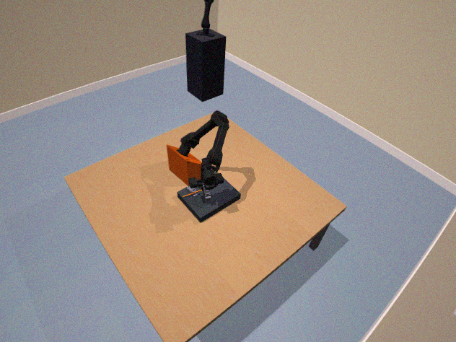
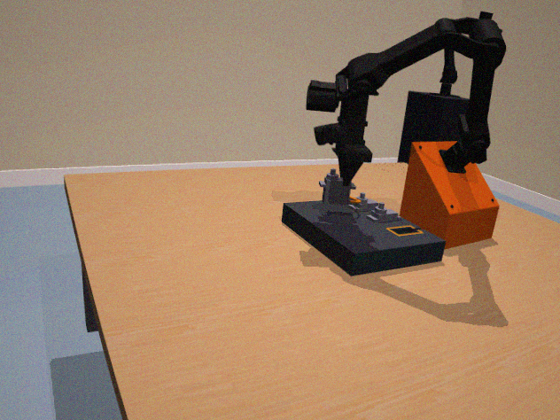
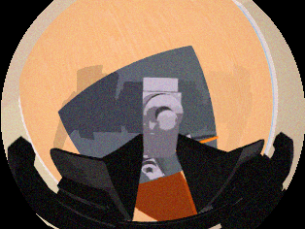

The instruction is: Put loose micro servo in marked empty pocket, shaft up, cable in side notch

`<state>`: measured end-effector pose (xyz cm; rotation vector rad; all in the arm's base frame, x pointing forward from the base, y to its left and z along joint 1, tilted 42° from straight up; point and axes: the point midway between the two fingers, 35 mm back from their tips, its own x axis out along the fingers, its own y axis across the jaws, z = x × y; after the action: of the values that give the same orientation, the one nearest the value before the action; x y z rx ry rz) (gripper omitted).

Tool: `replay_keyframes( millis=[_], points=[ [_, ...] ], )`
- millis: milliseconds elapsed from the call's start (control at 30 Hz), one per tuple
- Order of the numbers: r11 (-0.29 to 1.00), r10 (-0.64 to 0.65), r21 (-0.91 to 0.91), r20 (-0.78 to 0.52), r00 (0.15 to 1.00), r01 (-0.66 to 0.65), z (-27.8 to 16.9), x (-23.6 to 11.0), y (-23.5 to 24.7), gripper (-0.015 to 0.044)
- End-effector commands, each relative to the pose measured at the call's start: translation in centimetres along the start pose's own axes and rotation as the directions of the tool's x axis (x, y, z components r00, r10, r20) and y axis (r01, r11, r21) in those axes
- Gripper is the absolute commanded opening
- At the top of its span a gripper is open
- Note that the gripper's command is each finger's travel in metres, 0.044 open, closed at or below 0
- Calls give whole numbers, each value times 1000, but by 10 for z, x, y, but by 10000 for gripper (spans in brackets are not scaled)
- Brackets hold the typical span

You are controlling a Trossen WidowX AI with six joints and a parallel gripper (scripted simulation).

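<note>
While the micro servo point(image 2: 334, 189) stands upright near the deck's point(image 2: 361, 246) far-left edge, the gripper point(image 2: 347, 182) is clamped on it from above. At the deck's opposite end lies the orange-outlined pocket point(image 2: 403, 230), uncovered, beside the orange base point(image 2: 445, 198); bare table point(image 2: 226, 293) surrounds the deck.

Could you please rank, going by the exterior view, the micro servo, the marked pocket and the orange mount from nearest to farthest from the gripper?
1. Micro servo: gripped in the jaws of the gripper, at the deck's far-left end.
2. Marked pocket: orange-outlined, at the deck's opposite, right end.
3. Orange mount: off the deck, standing on the table to its right.
</note>
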<state>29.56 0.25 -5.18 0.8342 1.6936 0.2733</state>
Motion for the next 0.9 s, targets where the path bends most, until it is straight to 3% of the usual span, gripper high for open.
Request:
replay_keyframes(
  millis=[0,467,667,867],
  points=[
    [1000,4,0,3,1000,-4,-10,-1,24,0],
    [1000,8,0,1,1000,-8,-45,-1,106,0],
    [1000,9,-16,1,1000,-9,-47,-1,110,0],
    [985,9,-175,1,1000,-8,-47,-1,110,0]
  ],
)
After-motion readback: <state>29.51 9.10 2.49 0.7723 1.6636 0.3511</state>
